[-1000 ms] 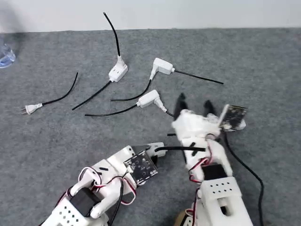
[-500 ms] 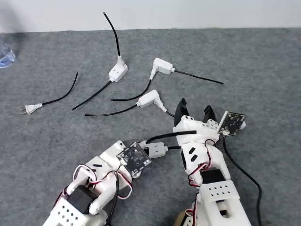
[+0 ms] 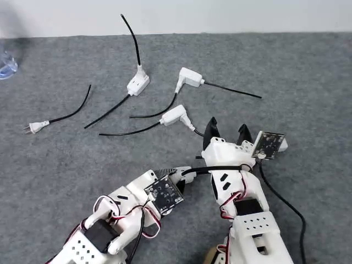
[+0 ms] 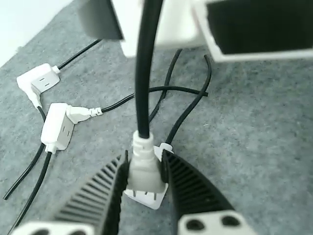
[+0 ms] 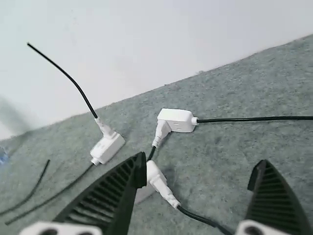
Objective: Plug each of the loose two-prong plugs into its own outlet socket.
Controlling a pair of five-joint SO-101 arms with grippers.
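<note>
Over the gray mat [image 3: 49, 165], the left gripper [image 4: 144, 159] is squeezing a white plug [image 4: 142, 182], and the right gripper [image 5: 201, 166] is sitting wide open, empty.

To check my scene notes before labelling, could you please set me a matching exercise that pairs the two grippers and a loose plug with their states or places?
Things:
1. left gripper
2. right gripper
3. plug with the short cord

States or places:
A. lies by itself on the grey mat, far from both arms
B. shut on a white plug
C. open, holding nothing

Pairs: 1-B, 2-C, 3-A.
</note>
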